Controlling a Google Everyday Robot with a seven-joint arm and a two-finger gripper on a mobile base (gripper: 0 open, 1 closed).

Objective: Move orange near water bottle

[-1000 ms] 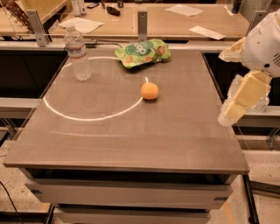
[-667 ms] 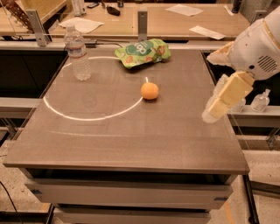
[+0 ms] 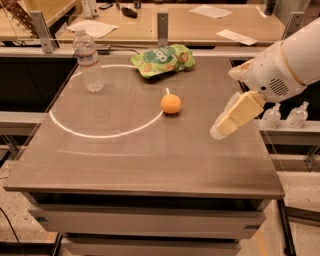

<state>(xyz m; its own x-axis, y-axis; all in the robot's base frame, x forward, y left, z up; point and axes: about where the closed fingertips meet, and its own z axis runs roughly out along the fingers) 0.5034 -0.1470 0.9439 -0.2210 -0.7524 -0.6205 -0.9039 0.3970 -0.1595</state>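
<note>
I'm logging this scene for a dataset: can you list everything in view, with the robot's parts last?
orange: one, bright orange, table centre, on the white ring's right side
water bottle: one, clear, white cap, upright at back left
snack bag: one, green, back centre
table: one, grey-brown
white ring: one, on the tabletop
pump bottles: two, clear, beyond the table's right edge
papers: several, white, back counter
arm: one, white, upper right
gripper: one, cream, above the table's right side, apart from the orange

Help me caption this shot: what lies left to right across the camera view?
water bottle → orange → gripper, hovering to the orange's right → small pump bottles
</note>
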